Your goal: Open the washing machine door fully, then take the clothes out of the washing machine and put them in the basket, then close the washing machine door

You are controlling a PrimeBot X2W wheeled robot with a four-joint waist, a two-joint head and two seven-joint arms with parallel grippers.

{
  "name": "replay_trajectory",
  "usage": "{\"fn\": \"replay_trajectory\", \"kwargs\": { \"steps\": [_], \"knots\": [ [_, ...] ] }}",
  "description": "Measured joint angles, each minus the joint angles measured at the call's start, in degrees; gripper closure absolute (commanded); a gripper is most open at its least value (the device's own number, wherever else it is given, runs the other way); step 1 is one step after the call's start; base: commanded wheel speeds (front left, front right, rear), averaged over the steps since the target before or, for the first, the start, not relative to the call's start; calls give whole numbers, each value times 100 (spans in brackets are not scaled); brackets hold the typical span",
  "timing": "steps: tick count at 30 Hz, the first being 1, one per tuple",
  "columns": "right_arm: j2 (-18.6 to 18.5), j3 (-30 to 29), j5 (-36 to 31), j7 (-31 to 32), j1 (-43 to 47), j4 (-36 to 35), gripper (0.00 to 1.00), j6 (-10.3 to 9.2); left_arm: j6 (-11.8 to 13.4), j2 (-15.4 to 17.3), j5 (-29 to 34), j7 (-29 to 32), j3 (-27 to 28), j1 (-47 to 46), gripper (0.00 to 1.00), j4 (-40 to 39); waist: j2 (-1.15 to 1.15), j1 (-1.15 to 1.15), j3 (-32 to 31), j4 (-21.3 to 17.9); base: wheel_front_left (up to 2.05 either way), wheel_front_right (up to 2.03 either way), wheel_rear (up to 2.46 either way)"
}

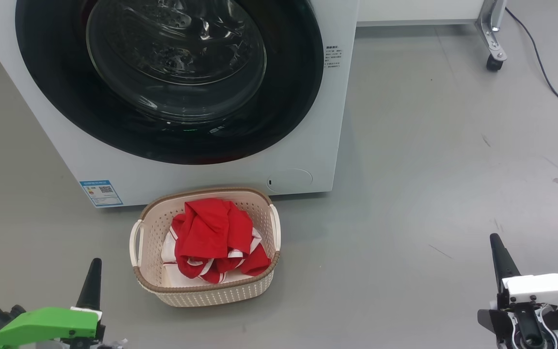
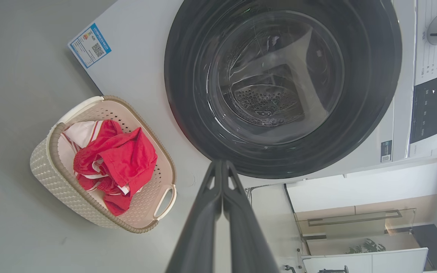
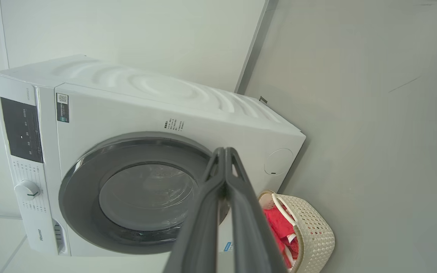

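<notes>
The white washing machine (image 1: pixel 56 126) stands ahead with its round black-rimmed door (image 1: pixel 167 77) lying flat against the front, closed. On the floor just before it sits the cream basket (image 1: pixel 206 291), and the red clothes (image 1: pixel 213 240) with white trim are heaped inside. My left gripper (image 1: pixel 95 264) is at the lower left, shut and empty, to the left of the basket. At the lower right my right gripper (image 1: pixel 497 242) is likewise shut on nothing, far from the basket. The left wrist view shows the door (image 2: pixel 283 87), the basket (image 2: pixel 55 182) and the clothes (image 2: pixel 120 159). The right wrist view shows the machine (image 3: pixel 127 113), the door (image 3: pixel 89 178) and the basket (image 3: pixel 313 231).
Grey floor spreads to the right of the machine. A metal frame leg on a caster (image 1: pixel 494 60) stands at the back right, with a black cable (image 1: pixel 545 72) trailing over the floor beside it. A blue label sticker (image 1: pixel 100 192) marks the machine's lower left front.
</notes>
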Motion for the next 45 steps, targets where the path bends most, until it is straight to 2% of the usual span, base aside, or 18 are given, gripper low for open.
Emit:
{"fn": "replay_trajectory", "kwargs": {
  "steps": [17, 45],
  "knots": [
    [-66, -201, 1277, 266, -238, 98, 100, 87, -52, 26, -1165, 311, 196, -179, 100, 8, 0, 0, -53, -9, 0, 0, 0],
    [-73, -219, 1277, 294, -296, 165, 100, 99, -52, 27, -1167, 312, 210, -186, 100, 8, 0, 0, -54, -10, 0, 0, 0]
  ]
}}
